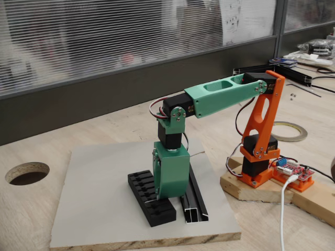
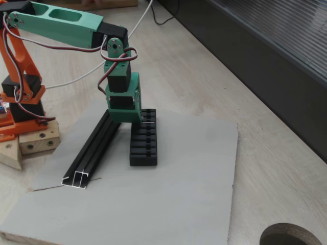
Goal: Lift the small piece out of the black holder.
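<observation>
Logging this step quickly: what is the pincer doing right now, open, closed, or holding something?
Pincer: down at the far end of the black holder; its green body hides the fingers, so open, closed or holding cannot be told.

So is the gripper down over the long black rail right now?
No, the gripper is lowered onto the far end of the black holder; the rail lies beside it.

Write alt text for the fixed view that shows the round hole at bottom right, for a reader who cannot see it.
A green end effector points straight down onto the far end of a slotted black holder on a grey board. A long black rail lies to the holder's left, and the arm's orange base stands at the picture's left edge.
</observation>
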Robot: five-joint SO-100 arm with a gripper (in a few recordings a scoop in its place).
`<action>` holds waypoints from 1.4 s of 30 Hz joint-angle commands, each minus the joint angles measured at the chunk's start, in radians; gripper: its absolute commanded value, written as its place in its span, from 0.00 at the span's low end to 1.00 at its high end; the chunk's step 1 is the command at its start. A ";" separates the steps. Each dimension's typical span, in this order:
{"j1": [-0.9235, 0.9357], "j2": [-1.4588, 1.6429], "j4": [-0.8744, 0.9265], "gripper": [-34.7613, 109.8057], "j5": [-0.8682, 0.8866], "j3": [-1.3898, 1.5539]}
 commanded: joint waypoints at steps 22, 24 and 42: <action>-0.008 0.199 0.020 0.26 0.012 -0.002; 0.011 0.213 0.020 0.26 0.012 -0.012; 0.124 0.474 0.011 0.26 0.012 -0.014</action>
